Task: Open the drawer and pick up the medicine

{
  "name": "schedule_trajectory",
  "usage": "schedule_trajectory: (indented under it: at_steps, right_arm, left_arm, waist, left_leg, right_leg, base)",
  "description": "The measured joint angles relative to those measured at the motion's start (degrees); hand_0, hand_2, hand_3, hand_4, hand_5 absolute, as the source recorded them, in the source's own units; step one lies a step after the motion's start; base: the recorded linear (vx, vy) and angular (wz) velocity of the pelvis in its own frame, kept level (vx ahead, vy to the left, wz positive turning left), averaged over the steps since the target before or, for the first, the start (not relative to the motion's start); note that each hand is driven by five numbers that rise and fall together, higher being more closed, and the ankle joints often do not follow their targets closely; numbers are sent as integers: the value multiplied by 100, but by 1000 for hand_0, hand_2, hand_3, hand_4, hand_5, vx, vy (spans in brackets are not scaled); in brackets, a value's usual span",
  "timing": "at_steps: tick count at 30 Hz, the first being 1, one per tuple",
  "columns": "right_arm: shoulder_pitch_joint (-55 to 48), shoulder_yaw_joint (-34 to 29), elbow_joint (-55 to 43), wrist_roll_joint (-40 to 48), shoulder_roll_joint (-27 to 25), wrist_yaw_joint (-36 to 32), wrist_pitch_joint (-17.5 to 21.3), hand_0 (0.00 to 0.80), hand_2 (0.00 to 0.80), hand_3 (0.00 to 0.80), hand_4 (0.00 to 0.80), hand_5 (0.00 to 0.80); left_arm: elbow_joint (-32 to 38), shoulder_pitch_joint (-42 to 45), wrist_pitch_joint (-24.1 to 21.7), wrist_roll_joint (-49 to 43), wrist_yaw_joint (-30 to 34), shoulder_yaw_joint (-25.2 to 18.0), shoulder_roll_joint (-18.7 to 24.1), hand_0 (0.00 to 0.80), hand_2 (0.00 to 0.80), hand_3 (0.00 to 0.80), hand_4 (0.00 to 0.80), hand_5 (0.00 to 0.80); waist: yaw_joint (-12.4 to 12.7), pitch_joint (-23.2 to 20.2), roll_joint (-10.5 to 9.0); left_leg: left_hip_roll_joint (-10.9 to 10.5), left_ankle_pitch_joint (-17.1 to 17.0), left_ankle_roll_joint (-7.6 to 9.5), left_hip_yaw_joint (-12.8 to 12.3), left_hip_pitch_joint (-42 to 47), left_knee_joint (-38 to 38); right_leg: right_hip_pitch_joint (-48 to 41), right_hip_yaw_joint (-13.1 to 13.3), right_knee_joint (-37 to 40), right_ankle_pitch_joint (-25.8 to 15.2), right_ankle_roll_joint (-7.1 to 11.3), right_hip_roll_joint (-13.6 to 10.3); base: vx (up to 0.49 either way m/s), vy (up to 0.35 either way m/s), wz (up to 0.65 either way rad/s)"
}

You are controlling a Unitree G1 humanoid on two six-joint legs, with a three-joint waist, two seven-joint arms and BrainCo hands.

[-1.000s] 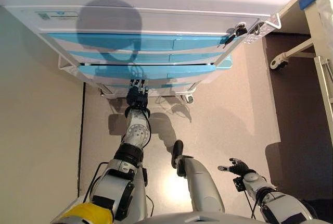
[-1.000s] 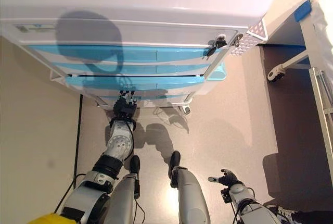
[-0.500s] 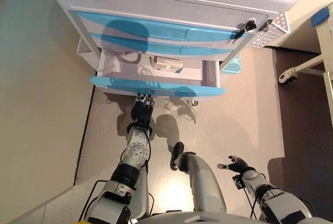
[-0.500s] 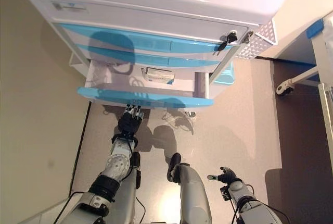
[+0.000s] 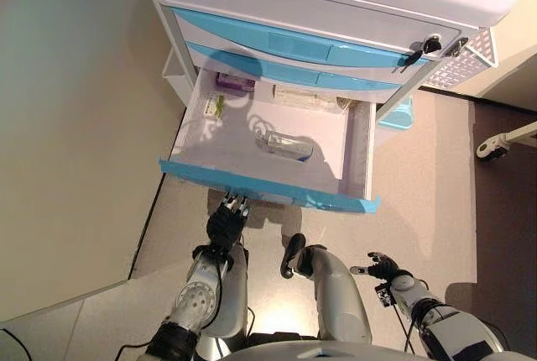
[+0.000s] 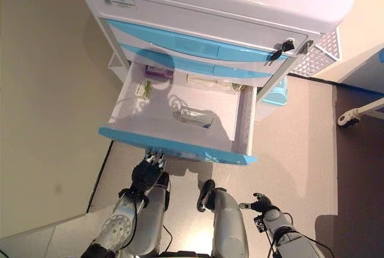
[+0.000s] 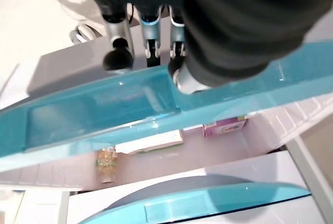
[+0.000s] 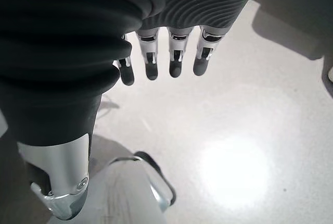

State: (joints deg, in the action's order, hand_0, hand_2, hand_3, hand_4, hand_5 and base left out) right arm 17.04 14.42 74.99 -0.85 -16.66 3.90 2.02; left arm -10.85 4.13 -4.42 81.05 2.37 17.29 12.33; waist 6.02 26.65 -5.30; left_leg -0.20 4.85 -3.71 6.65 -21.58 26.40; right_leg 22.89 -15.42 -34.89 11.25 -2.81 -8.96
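Note:
The white cart [image 5: 336, 4] has blue drawer fronts, and its third drawer [image 5: 268, 187] stands pulled far out. Inside lie a clear packet [image 5: 286, 145] in the middle, a purple box [image 5: 234, 84], a small green pack [image 5: 213, 107] and a flat white box [image 5: 304, 97] at the back. My left hand [image 5: 225, 225] is under the drawer's front edge. In the left wrist view its fingers [image 7: 117, 52] hook behind the blue front [image 7: 104, 112] and its thumb [image 7: 190, 78] rests against it. My right hand [image 5: 382, 267] hangs low at the right, open and empty.
A beige wall [image 5: 75, 126] runs close along the cart's left side. A key [image 5: 422, 49] sticks out of the cart's lock at the upper right, with a mesh basket [image 5: 466, 63] and a blue bin [image 5: 394, 114] on that side. A bed's caster [image 5: 495, 144] is at the far right.
The drawer has come much further out, showing its whole inside. My left hand has drawn back with the drawer front. The camera has shifted. My right hand has stayed put.

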Motion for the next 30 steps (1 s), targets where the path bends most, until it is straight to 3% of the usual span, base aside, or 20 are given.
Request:
schedule_trajectory:
  at_steps: [7, 13, 14, 15, 16, 22, 27, 30]
  right_arm:
    - [13, -1, -49, -225, -37, -9, 1, 0, 0, 0, 0, 0]
    - [4, -1, -63, -307, -102, -40, 1, 0, 0, 0, 0, 0]
    - [-5, -1, -60, -307, -124, -39, 1, 0, 0, 0, 0, 0]
    - [-10, -3, -60, -307, -131, -39, 1, 0, 0, 0, 0, 0]
    - [-28, -10, -61, -307, -154, -38, 0, 0, 0, 0, 0, 0]
    - [-237, -29, -62, -303, -235, -23, 0, 0, 0, 0, 0, 0]
    - [-446, -46, -50, -302, -236, 58, -4, 0, 0, 0, 0, 0]
    - [-471, -125, -61, -298, -228, 98, -4, 0, 0, 0, 0, 0]
  left_arm:
    - [265, 418, 303, 558, 122, 132, 362, 800, 800, 800, 800, 800]
    - [250, 606, 423, 629, 241, 148, 401, 800, 800, 800, 800, 800]
    - [250, 628, 427, 629, 241, 148, 383, 681, 681, 681, 681, 681]
    - [238, 638, 431, 629, 241, 147, 373, 493, 493, 493, 493, 493]
    - [130, 636, 434, 625, 258, 118, 283, 0, 0, 0, 0, 0]
    - [-795, 638, 267, 381, 220, -792, -143, 0, 0, 0, 0, 0]
    - [-1415, 578, -92, -389, -128, -1664, -195, 0, 0, 0, 0, 0]
    - [-1684, 423, -185, -862, -270, -1938, -215, 0, 0, 0, 0, 0]
  waist:
    - [-14, 45, 88]
    - [-17, 41, 145]
    - [-14, 37, 171]
    - [-11, 29, 184]
    - [-12, 6, 224]
    - [41, -337, 397]
    - [103, -696, 290]
    - [107, -762, 217]
  left_leg:
    - [-42, 22, -31, -13, 96, -4]
    - [-61, 28, -32, -21, 102, -4]
    - [-61, 28, -32, -20, 101, -5]
    - [-60, 28, -32, -20, 102, -5]
    - [-59, 29, -33, -19, 100, -5]
    - [-19, 26, -31, -34, 82, -121]
    - [1, 26, -33, -34, -86, -189]
    - [-10, 35, -45, -25, -103, -190]
  right_leg:
    - [-88, -3, 2, 33, 55, -54]
    - [-92, 4, -3, 47, 69, -80]
    - [-92, 5, 0, 46, 70, -80]
    - [-92, 5, 0, 46, 70, -80]
    - [-91, 5, 3, 48, 69, -79]
    - [-55, 2, 100, 70, 47, -37]
    - [97, -2, 133, 80, 73, -5]
    - [128, -2, 131, 101, 90, -10]
  base:
    - [10, 27, 2]
    - [11, 31, 0]
    - [0, 0, 0]
    - [0, 0, 0]
    - [0, 0, 0]
    - [27, -2, 0]
    - [45, -7, 1]
    - [49, 11, 5]
